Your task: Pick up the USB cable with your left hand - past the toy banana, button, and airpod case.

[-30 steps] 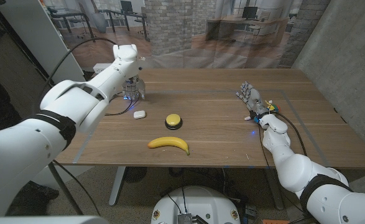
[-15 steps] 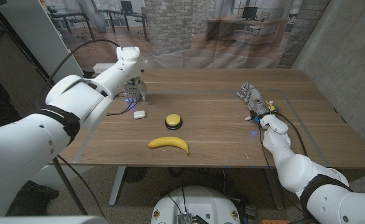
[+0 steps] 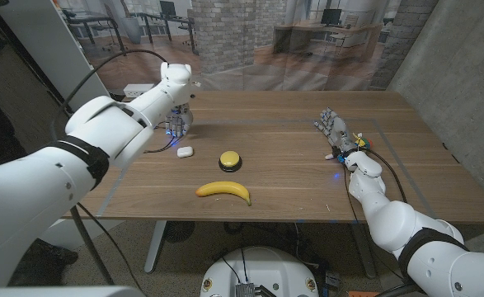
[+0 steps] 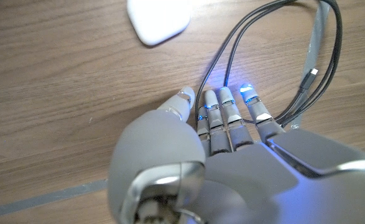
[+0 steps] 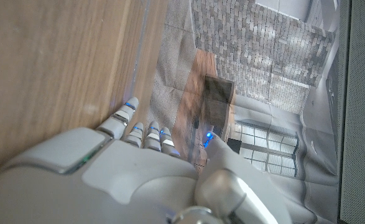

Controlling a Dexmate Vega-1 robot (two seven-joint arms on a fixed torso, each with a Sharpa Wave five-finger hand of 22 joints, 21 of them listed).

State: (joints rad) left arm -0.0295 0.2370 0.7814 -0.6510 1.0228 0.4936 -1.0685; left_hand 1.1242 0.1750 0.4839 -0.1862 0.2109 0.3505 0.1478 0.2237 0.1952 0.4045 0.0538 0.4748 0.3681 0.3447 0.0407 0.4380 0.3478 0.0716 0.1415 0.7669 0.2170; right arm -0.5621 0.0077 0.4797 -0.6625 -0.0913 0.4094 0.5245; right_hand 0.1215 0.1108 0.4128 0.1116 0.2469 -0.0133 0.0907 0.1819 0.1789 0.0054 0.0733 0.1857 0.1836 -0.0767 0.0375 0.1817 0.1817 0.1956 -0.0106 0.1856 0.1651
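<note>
The left hand, fingers straight and together, seemingly gripping nothing, hovers over the USB cable looped on the table beside the closed airpod case, while the right hand rests open.

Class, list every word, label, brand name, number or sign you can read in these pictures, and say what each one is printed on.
None can be read.
USB cable: no print shows.
Airpod case: plain white, no marking visible.
Button and toy banana: too small to show any lettering.
Left robot hand: blue lights, no text.
</note>
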